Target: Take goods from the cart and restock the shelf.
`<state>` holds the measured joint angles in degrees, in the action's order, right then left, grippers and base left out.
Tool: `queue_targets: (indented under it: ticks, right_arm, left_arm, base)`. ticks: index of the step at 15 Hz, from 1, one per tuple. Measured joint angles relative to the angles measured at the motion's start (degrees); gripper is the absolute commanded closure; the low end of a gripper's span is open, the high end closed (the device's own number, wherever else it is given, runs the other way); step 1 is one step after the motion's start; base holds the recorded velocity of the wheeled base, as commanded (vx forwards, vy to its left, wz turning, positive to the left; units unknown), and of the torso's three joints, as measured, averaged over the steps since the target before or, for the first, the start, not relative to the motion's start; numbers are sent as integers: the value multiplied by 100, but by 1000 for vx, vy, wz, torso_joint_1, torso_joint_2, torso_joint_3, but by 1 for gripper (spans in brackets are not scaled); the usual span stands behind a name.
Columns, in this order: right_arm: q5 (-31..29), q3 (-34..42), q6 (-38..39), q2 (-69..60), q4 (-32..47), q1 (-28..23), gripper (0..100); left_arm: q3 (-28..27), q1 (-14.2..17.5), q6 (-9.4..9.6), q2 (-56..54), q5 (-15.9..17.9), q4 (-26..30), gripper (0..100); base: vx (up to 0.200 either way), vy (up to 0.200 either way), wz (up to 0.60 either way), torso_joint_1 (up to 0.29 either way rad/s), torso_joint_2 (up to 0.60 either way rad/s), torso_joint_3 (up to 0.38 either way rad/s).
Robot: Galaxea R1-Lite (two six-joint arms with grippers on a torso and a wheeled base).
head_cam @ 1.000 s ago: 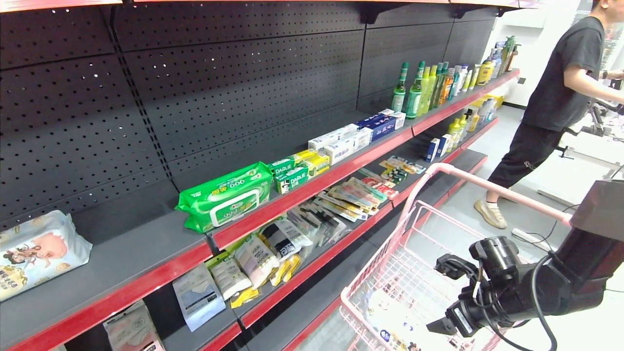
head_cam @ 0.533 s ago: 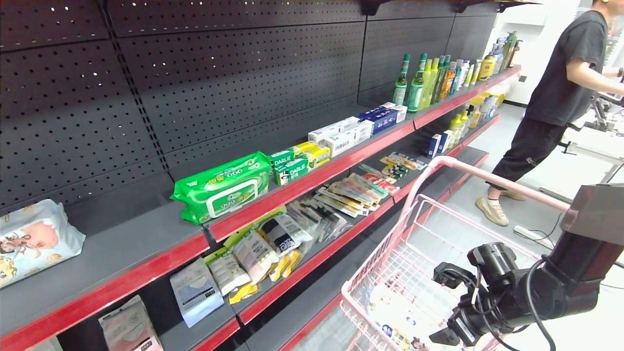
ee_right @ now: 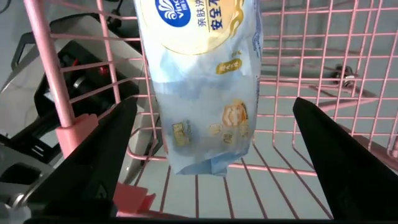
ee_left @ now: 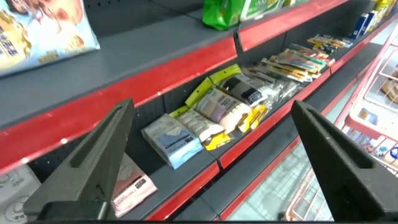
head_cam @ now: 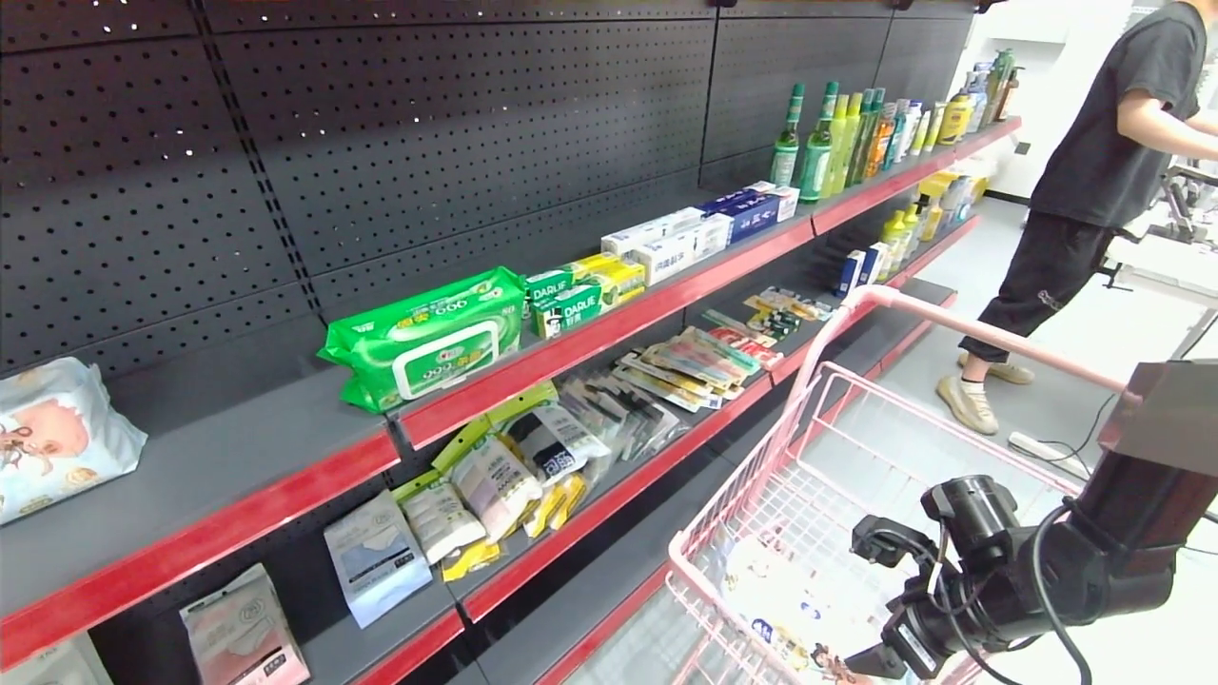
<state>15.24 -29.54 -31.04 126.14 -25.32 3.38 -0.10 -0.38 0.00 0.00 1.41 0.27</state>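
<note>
Black pegboard (head_cam: 428, 124) backs the long grey store shelves with red front edges (head_cam: 238, 533), and we stand alongside them with the goods at our left. Our target, a pale blue soft plastic pack of wet wipes (ee_right: 199, 81), lies inside the pink wire shopping cart (head_cam: 990, 341), against the wire mesh with its printed face toward the right wrist camera.

The right gripper (ee_right: 212, 109) hangs over the basket just short of the pack, jaws spread wide and holding nothing. We judge the wide spread is there so the fingers can straddle the pack's sides, since soft film will likely crumple and slip if pinched at a corner. Whether a finger touches the pack we cannot tell.

The left gripper (ee_left: 212, 106) is held up facing the lower shelves, jaws also apart and empty, which keeps it out of the cart.

On the upper shelf a matching pale blue printed pack (head_cam: 57, 438) sits at the left, well apart from a green plastic pack of wipes (head_cam: 423, 338). The bare grey stretch between them looks to us like the natural slot for the cart's pack. Just beyond the green pack stand green-and-yellow toothpaste cartons (head_cam: 580, 295). We judge the pick is not yet made.
</note>
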Motion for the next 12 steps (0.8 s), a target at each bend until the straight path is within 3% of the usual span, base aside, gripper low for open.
queue_targets:
  ticks: [3, 8, 12]
  right_arm:
    - [30, 46, -108, -1, 0, -32, 0]
    - [208, 24, -301, 71, -5, -134, 0]
    - [274, 2, -301, 179, -2, -143, 0]
  left_arm:
    - [0, 0, 5, 0, 0, 0, 0]
    - [0, 2, 7, 0, 0, -9, 0]
    - [0, 5, 7, 5, 0, -6, 0]
  base:
    - [0, 0, 0, -111, 268, 155]
    - [0, 0, 0, -4, 12, 8]
    - [0, 0, 0, -116, 284, 167]
